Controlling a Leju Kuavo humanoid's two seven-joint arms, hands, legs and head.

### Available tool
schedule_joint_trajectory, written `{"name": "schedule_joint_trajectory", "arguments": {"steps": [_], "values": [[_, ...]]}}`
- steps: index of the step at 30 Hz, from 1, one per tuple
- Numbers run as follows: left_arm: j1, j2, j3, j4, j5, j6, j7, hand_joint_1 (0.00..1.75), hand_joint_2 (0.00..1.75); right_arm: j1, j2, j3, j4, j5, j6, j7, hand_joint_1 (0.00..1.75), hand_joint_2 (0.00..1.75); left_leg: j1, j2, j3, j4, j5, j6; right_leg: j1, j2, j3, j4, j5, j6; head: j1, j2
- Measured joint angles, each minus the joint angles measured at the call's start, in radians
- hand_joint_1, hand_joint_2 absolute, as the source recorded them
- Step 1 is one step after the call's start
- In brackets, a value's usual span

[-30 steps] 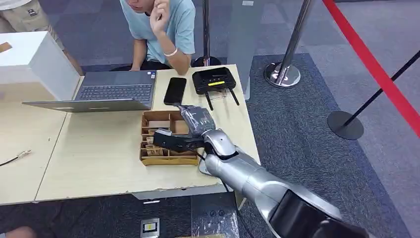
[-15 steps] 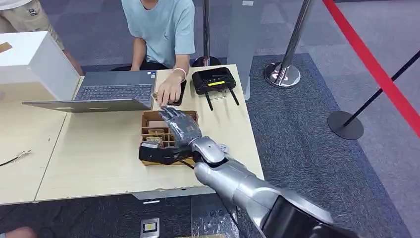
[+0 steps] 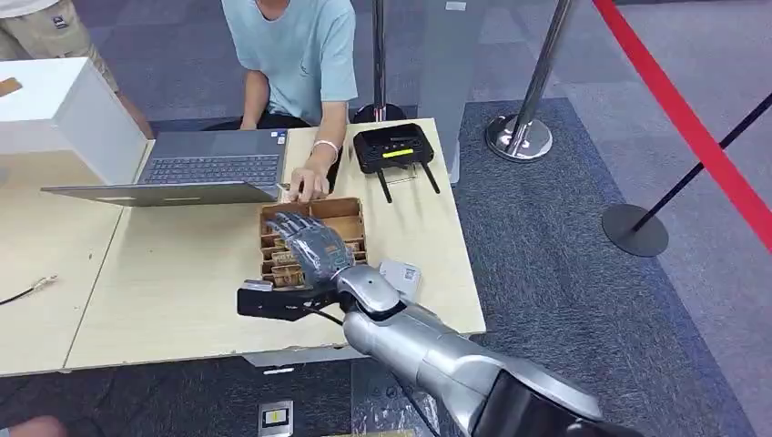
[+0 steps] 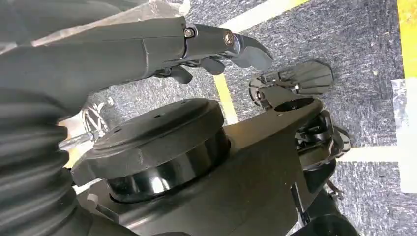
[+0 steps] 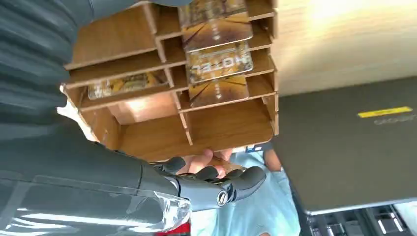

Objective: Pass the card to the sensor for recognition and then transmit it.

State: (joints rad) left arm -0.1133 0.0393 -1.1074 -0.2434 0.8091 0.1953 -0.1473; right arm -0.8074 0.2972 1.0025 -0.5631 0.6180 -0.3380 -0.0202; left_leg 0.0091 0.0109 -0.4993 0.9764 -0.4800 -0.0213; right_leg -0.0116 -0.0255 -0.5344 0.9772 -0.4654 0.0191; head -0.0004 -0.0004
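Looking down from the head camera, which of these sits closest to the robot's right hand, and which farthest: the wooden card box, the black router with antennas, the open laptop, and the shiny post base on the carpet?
Measured from the right robot hand:
1. Wooden card box, directly under the hand.
2. Laptop and black router, both at the table's far side, laptop to the left, router to the right; too close to call.
3. Shiny post base, off the table on the carpet, far right.

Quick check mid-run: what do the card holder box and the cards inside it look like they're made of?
The divided box looks like thin brown wood or fibreboard, matt: flat slotted panels with darker cut edges. The cards look like glossy plastic, possibly translucent amber; they catch light and carry print. The table seems pale wood-look laminate.
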Motion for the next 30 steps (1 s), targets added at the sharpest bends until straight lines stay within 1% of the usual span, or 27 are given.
{"name": "schedule_joint_trajectory", "arguments": {"steps": [7, 9, 11, 12, 13, 14, 15, 16, 18, 19, 20, 21, 28, 30], "values": [[0.0, -0.002, 0.0, 0.0, 0.0, 0.0, 0.0, 0.0, 1.75, 0.01, 0.01, 0.01, 0.001, -0.003, 0.003, -0.007, 0.09, 1.75, 0.0, 0.0, 0.0, 0.0, 0.0, 0.0, 0.0, 0.0, 0.0, 0.0, 0.0, 0.0, 0.0, 0.0], [0.0, -0.002, 0.0, 0.0, 0.001, 0.0, 0.0, 0.0, 1.75, 0.012, 0.01, 0.013, 0.001, -0.006, 0.001, -0.007, 0.12, 1.75, 0.0, 0.0, 0.0, 0.0, 0.0, 0.0, 0.0, 0.0, 0.0, 0.0, 0.0, 0.0, 0.0, 0.0], [0.0, -0.002, 0.0, 0.0, 0.001, 0.0, 0.0, 0.0, 1.75, 0.012, 0.01, 0.015, 0.002, -0.01, 0.0, -0.007, 0.21, 1.75, 0.0, 0.0, 0.0, 0.0, 0.0, 0.0, 0.0, 0.0, 0.0, 0.0, 0.0, 0.0, 0.0, 0.0], [0.0, -0.002, 0.0, 0.0, 0.001, 0.0, 0.0, 0.0, 1.75, 0.012, 0.01, 0.016, 0.002, -0.01, 0.0, -0.006, 0.37, 1.75, 0.0, 0.0, 0.0, 0.0, 0.0, 0.0, 0.0, 0.0, 0.0, 0.0, 0.0, 0.0, 0.0, 0.0], [0.0, -0.002, 0.0, 0.0, 0.001, 0.0, 0.0, 0.0, 1.75, 0.012, 0.01, 0.017, 0.002, -0.01, -0.001, -0.004, 0.58, 1.75, 0.0, 0.0, 0.0, 0.0, 0.0, 0.0, 0.0, 0.0, 0.0, 0.0, 0.0, 0.0, 0.0, 0.0], [0.0, -0.002, 0.0, 0.0, 0.001, 0.001, 0.0, 0.0, 1.75, 0.012, 0.01, 0.018, 0.003, -0.01, -0.002, -0.002, 0.7, 1.75, 0.0, 0.0, 0.0, 0.0, 0.0, 0.0, 0.0, 0.0, 0.0, 0.0, 0.0, 0.0, 0.0, 0.0], [0.0, -0.002, 0.0, 0.0, 0.001, 0.002, 0.0, 0.0, 1.75, 0.012, 0.008, 0.018, 0.003, -0.01, -0.004, 0.003, 1.17, 1.75, 0.0, 0.0, 0.0, 0.0, 0.0, 0.0, 0.0, 0.0, 0.0, 0.0, 0.0, 0.0, 0.0, 0.0], [0.0, -0.002, 0.0, 0.0, 0.001, 0.002, 0.0, 0.0, 1.75, 0.012, 0.007, 0.018, 0.005, -0.011, -0.006, 0.006, 1.38, 1.75, 0.0, 0.0, 0.0, 0.0, 0.0, 0.0, 0.0, 0.0, 0.0, 0.0, 0.0, 0.0, 0.0, 0.0], [0.0, -0.002, 0.0, 0.0, 0.001, 0.002, 0.0, 0.0, 1.75, 0.012, 0.005, 0.019, 0.01, -0.011, -0.009, 0.008, 1.4, 1.75, 0.0, 0.0, 0.0, 0.0, 0.0, 0.0, 0.0, 0.0, 0.0, 0.0, 0.0, 0.0, 0.0, 0.0], [0.0, -0.002, 0.0, 0.0, 0.001, 0.002, 0.0, 0.0, 1.75, 0.012, 0.004, 0.02, 0.013, -0.012, -0.013, 0.008, 1.34, 1.75, 0.0, 0.0, 0.0, 0.0, 0.0, 0.0, 0.0, 0.0, 0.0, 0.0, 0.0, 0.0, 0.0, 0.0], [0.0, -0.002, 0.0, 0.0, 0.002, 0.002, 0.0, 0.0, 1.75, 0.012, 0.003, 0.02, 0.016, -0.013, -0.019, 0.011, 1.34, 1.75, 0.0, 0.0, 0.0, 0.0, 0.0, 0.0, 0.0, 0.0, 0.0, 0.0, 0.0, 0.0, 0.0, 0.0], [0.0, -0.002, 0.0, 0.0, 0.002, 0.002, 0.0, 0.0, 1.75, 0.012, 0.003, 0.021, 0.018, -0.013, -0.023, 0.013, 1.29, 1.75, 0.0, 0.0, 0.0, 0.0, 0.0, 0.0, 0.0, 0.0, 0.0, 0.0, 0.0, 0.0, 0.0, 0.0], [0.0, -0.002, 0.0, 0.0, 0.002, 0.002, 0.004, 0.0, 1.75, 0.011, -0.008, 0.021, 0.036, -0.013, -0.04, 0.028, 1.29, 1.75, 0.0, 0.0, 0.0, 0.0, 0.0, 0.0, 0.0, 0.0, 0.0, 0.0, 0.0, 0.0, 0.0, 0.0], [0.0, -0.002, 0.0, 0.0, 0.002, 0.002, 0.004, 0.0, 1.75, 0.011, -0.011, 0.021, 0.04, -0.013, -0.041, 0.029, 1.2, 1.75, 0.0, 0.0, 0.0, 0.0, 0.0, 0.0, 0.0, 0.0, 0.0, 0.0, 0.0, 0.0, 0.0, 0.0]]}}
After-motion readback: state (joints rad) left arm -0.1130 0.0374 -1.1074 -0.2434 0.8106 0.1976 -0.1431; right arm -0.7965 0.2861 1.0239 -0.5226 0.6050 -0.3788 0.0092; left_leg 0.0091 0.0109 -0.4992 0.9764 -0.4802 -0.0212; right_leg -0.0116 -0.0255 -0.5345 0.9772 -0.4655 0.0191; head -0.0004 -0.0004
